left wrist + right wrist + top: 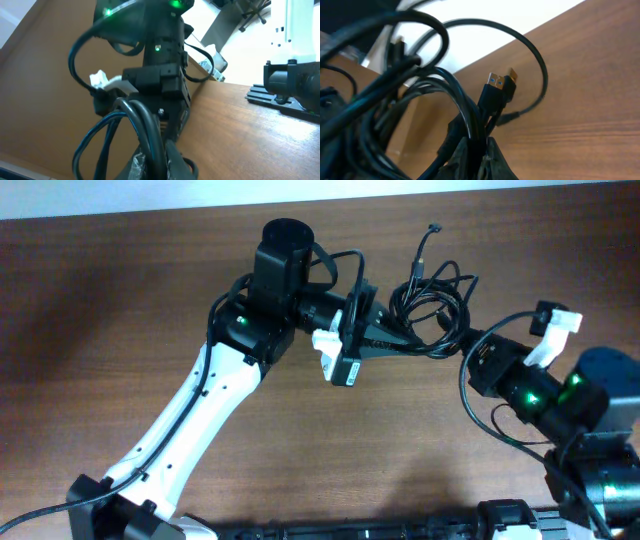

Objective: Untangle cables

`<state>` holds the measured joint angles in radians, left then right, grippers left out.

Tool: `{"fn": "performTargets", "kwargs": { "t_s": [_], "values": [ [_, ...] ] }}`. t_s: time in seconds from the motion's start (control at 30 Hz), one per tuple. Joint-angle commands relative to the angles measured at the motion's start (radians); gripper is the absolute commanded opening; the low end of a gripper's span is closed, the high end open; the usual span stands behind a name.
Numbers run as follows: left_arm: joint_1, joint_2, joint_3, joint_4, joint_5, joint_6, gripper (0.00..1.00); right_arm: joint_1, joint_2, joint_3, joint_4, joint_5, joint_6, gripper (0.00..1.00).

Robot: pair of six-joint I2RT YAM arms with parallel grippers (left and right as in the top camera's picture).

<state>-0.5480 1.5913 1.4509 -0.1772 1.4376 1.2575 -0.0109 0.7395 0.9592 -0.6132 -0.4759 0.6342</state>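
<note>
The cables (436, 308) were bunched in a looped black tangle in the air above the wooden table (330, 450), between the two arms, with the left gripper (393, 338) pinched tight on strands at one side, the right gripper (470, 343) clamped likewise on the other, and two USB plugs (496, 92) sticking out of the bundle
</note>
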Motion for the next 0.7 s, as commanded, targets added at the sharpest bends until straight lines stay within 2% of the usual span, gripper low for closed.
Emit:
{"fn": "performTargets", "kwargs": {
  "t_s": [0.0,0.3,0.47,0.67],
  "values": [
    [-0.008,-0.032,0.020,0.012,0.067,0.022,0.00,-0.003,0.040,-0.003,-0.016,0.017,-0.055,0.04],
    [0.004,-0.032,0.020,0.012,0.068,0.022,0.00,-0.003,0.110,-0.003,-0.019,0.018,-0.096,0.04],
    [0.031,-0.034,0.020,0.012,0.112,0.022,0.00,-0.003,0.111,-0.003,-0.019,0.059,-0.120,0.04],
    [0.057,-0.034,0.020,-0.004,0.095,0.011,0.00,-0.003,0.109,-0.003,-0.013,0.030,-0.122,0.05]
  ]
}}
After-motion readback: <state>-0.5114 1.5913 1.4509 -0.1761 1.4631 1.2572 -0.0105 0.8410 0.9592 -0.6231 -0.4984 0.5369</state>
